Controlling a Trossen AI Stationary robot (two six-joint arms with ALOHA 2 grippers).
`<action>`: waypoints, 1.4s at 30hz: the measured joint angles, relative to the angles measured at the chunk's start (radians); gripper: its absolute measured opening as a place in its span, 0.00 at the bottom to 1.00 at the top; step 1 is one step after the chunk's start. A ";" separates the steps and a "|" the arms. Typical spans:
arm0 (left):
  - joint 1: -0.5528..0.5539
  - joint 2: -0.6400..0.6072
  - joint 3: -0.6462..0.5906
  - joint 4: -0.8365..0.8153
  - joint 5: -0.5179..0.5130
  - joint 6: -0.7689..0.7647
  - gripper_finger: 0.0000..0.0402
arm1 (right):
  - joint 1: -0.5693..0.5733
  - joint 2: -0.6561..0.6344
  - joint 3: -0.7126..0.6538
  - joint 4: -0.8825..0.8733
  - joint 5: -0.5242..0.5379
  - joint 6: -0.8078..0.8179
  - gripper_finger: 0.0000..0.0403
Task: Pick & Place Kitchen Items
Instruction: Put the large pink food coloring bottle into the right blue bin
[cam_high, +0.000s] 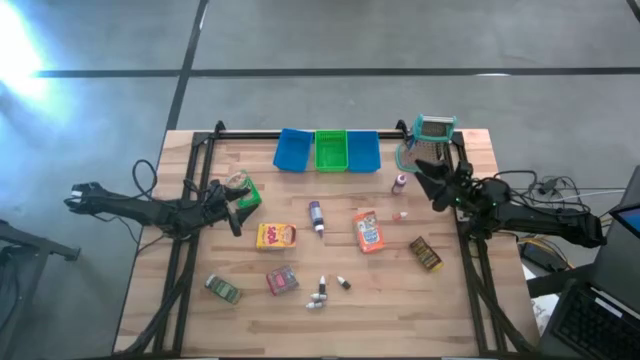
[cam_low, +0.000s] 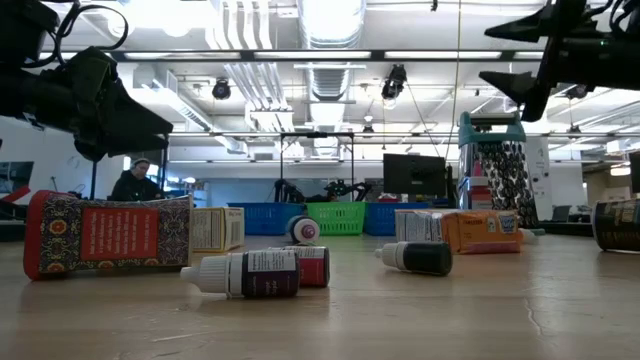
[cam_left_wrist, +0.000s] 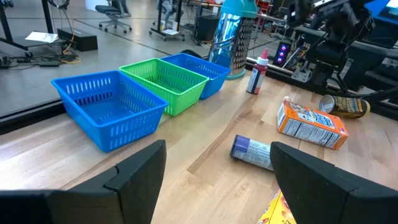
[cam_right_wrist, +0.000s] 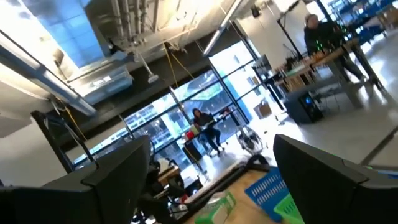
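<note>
Left gripper (cam_high: 236, 213) hangs over the table's left side, jaws apart and empty, a green packet (cam_high: 244, 190) just beside it toward the bins; right gripper (cam_high: 428, 182) is raised near the grater (cam_high: 432, 140) at the right rear, jaws wide, holding nothing, tilted up toward the room. Three bins sit in a row at the back edge: blue (cam_high: 293, 150), green (cam_high: 331, 150), blue (cam_high: 363, 150). The items lie scattered on the wood: a yellow box (cam_high: 277, 236) at centre-left, a purple bottle (cam_high: 316, 215) lying beside it, an orange box (cam_high: 368, 231) to its right, a brown can (cam_high: 425, 253) farther right, a small bottle (cam_high: 401, 183) standing below the grater; nearer the front, a green can (cam_high: 223, 289), a pink-red packet (cam_high: 282, 281) and small bottles (cam_high: 322, 291).
</note>
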 joint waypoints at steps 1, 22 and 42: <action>0.000 0.000 0.000 0.000 0.000 0.000 0.73 | 0.000 0.000 0.000 0.008 0.000 -0.009 0.80; 0.000 0.000 0.000 0.000 -0.004 0.000 0.73 | 0.001 0.178 0.318 -0.173 -0.224 -0.261 0.68; 0.000 0.000 0.000 0.000 -0.003 0.000 0.73 | 0.003 0.384 0.741 -0.746 -0.271 -0.393 0.57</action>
